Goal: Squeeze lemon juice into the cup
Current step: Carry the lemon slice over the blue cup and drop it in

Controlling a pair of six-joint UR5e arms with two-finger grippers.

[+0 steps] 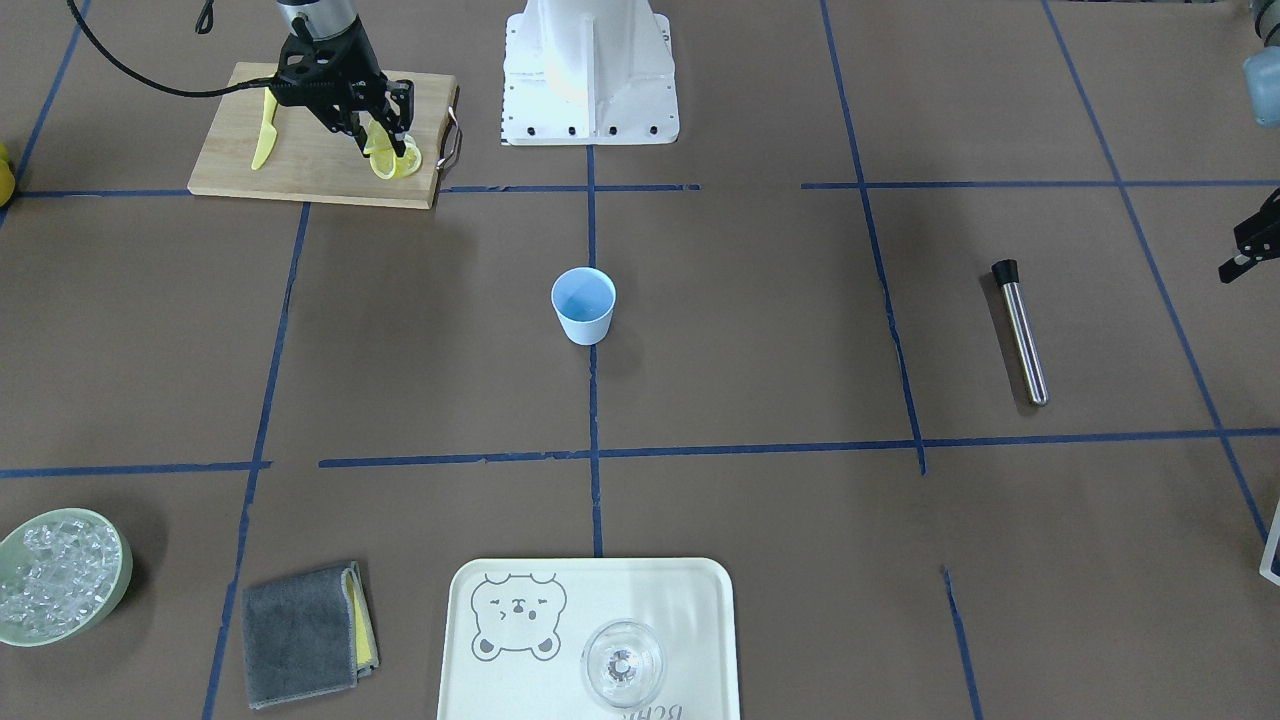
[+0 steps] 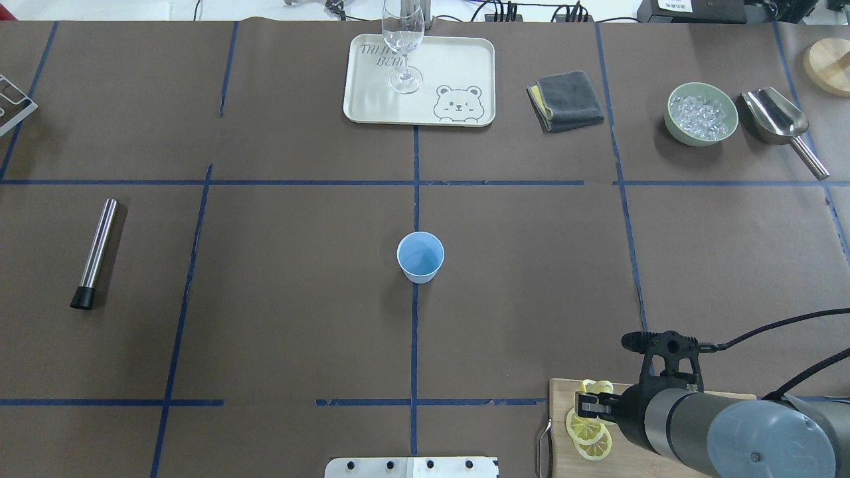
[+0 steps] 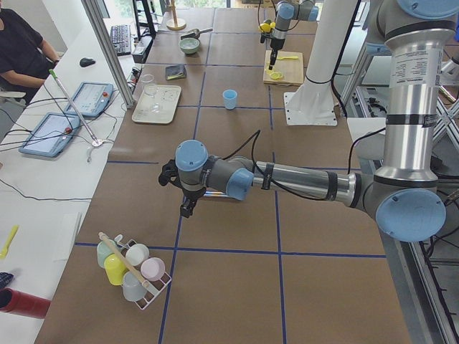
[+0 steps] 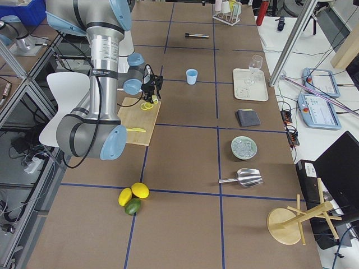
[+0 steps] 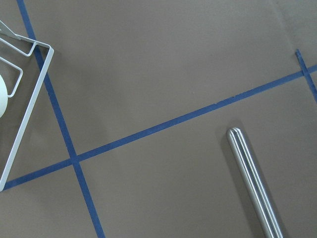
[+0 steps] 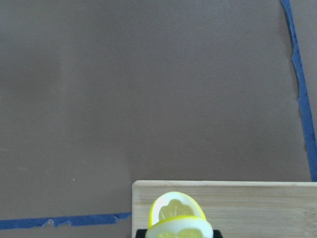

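Noted right gripper (image 1: 383, 143) clamped on lemon (image 6: 177, 209), edge-up over cutting board (image 1: 230, 150), apparently for carrying and squeezing. Found cup (image 1: 583, 305) upright mid-bench, well apart. Left gripper (image 3: 186, 209) empty; cannot tell whether open or closed.

The wrist view's lower edge cuts off the lemon slice (image 6: 178, 210) between the right gripper's (image 1: 383, 138) jaws. Behind those jaws the right arm (image 2: 697, 425) covers much of the cutting board (image 2: 559, 398). The left gripper (image 1: 1240, 250) runs off the front view's edge; how its jaws stand is unreadable.
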